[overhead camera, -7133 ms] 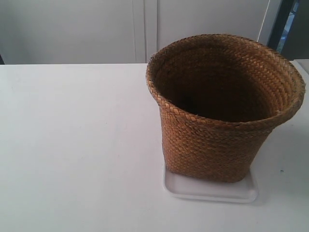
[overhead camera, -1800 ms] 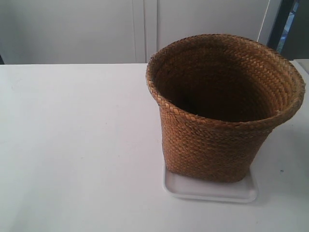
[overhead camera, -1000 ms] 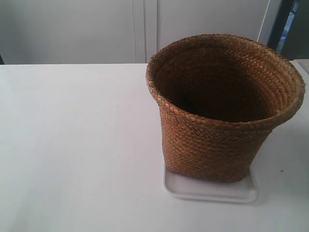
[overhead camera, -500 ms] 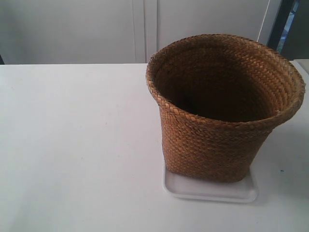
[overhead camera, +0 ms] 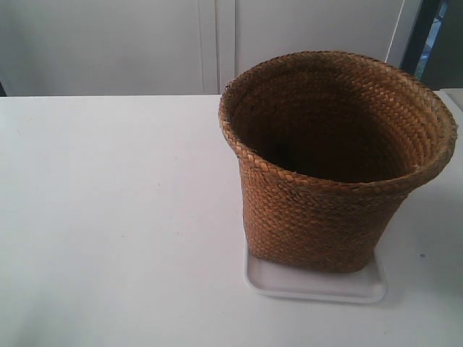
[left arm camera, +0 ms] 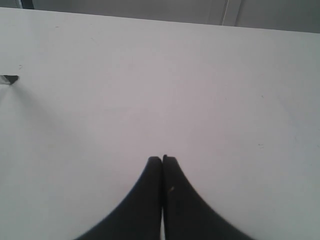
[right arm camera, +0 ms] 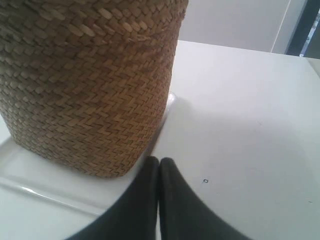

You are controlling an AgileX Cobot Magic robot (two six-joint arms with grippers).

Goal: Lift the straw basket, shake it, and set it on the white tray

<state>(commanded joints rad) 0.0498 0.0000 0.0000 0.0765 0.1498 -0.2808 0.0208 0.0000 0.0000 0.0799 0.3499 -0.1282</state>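
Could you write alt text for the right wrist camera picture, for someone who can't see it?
A brown straw basket stands on a white tray, seen close up. The right arm's black tool, shut with nothing in it, points toward the basket's base above a white table.

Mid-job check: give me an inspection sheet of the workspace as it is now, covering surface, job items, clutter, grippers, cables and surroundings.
Surface: white table, matte, with a few tiny specks.
Job's things: straw basket stands upright on the white tray. Its base sits inside the tray's rim and its wide mouth overhangs the tray.
Clutter: nothing seen.
Grippers: left gripper is shut and empty, over bare table. Right gripper is shut and empty, with its tips close to the basket's base; contact unclear. Neither shows in the exterior view.
Cables: nothing seen.
Surroundings: pale wall panels behind the table, and a dark frame at the far corner.
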